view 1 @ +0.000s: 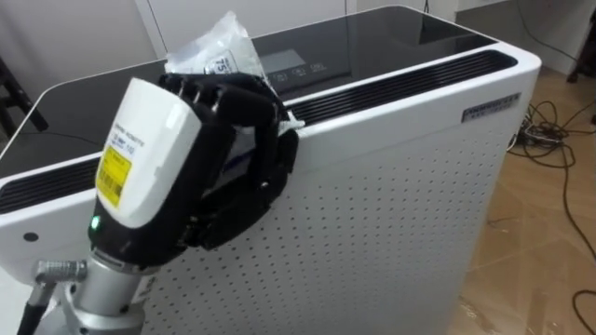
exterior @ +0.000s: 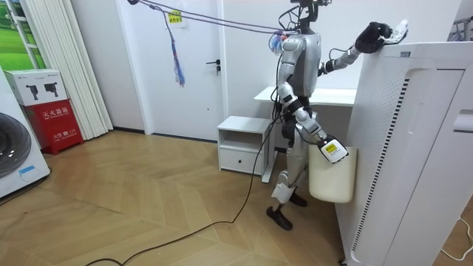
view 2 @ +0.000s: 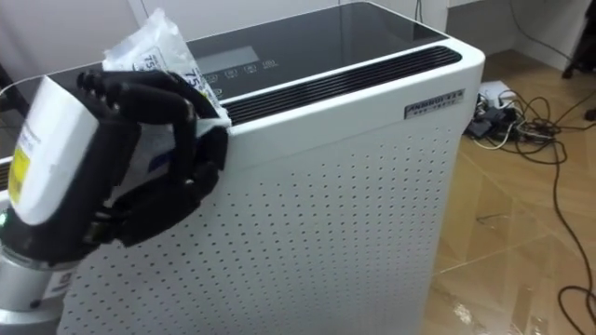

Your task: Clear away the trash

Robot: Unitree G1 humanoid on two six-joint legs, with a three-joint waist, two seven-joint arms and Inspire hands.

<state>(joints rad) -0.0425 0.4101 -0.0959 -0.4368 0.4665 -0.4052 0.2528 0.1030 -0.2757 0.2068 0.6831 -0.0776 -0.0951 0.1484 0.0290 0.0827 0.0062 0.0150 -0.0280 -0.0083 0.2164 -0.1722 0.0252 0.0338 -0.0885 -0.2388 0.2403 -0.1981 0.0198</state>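
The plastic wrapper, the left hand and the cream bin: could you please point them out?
plastic wrapper (view 1: 222,45), left eye view, crumpled top.
left hand (view 1: 158,140), left eye view, white back shell.
cream bin (exterior: 329,181), room view, side wall.

My two head cameras sit side by side, looking down and forward from very close to the white unit (view 1: 391,186). Its dark top runs from 9 toward 1 o'clock in both eye views. The left hand (view 1: 177,158), clutching a wrapper (view 1: 219,46), looms at 9 o'clock, a little further left in the right eye. The room camera stands well off across the wooden floor (exterior: 148,192), looking about level at the whole robot, roughly side-on, with the unit at 3 o'clock. All three views share the unit's top edge, that hand and the wrapper.
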